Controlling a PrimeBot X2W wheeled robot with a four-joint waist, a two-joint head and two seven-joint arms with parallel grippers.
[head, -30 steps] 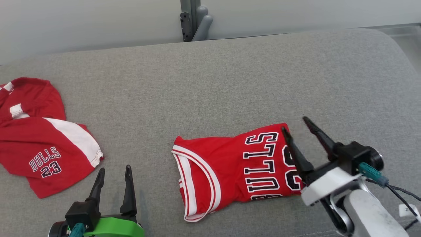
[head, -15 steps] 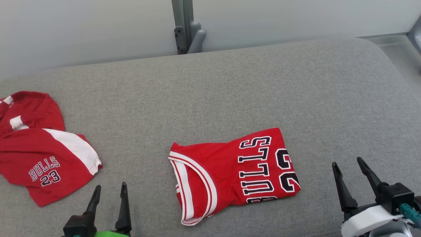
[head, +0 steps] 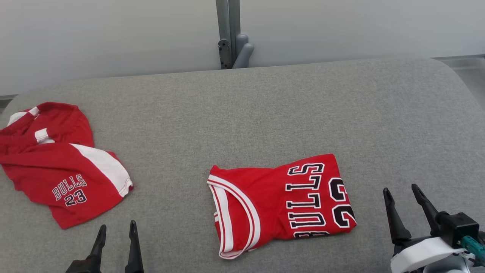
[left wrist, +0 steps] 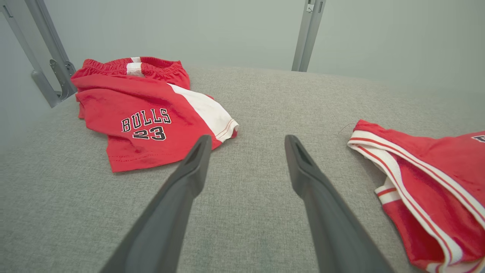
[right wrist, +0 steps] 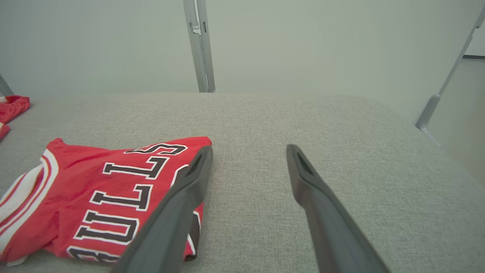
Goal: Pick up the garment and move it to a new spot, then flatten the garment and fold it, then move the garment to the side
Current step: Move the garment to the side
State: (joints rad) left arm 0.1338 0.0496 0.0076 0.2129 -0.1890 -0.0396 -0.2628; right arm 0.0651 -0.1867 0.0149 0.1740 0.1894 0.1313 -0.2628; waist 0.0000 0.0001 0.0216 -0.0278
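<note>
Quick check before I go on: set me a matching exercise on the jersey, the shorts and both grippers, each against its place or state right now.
Things:
1. red Bulls jersey
2. red Bulls shorts
3. left gripper
4. right gripper

Places and states:
A. open, empty, over the bare grey cushion just right of the jersey
B. rumpled, at the cushion's left end
C. folded, near the middle front, lettering turned sideways
D. open, empty, at the front near the shorts

Pairs: 1-C; 2-B; 3-D; 4-A.
</note>
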